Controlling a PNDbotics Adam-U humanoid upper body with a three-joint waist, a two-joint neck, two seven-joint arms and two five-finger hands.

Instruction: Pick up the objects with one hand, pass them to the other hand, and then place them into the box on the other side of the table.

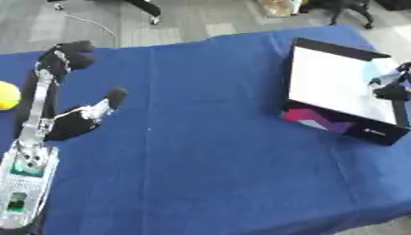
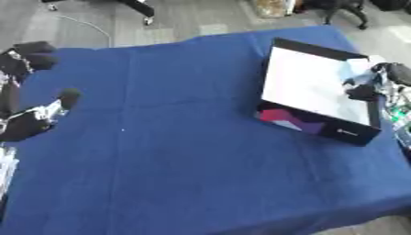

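A yellow ball [image 1: 6, 95] lies on the blue tablecloth at the far left edge, partly cut off by the view. My left hand [image 1: 64, 126] hovers just to its right, open, fingers stretched toward the far side and thumb spread to the right, holding nothing. The box [image 1: 341, 92], black-walled with a white inside, sits at the right of the table. My right hand [image 2: 375, 80] hangs over the box's right rim. A pale blue patch [image 1: 373, 71] shows inside the box beside that hand; what it is stays unclear.
The blue cloth-covered table [image 1: 208, 151] fills most of the view. Its near edge runs across the bottom right. Grey floor, a cable and chair legs [image 1: 148, 9] lie beyond the far edge.
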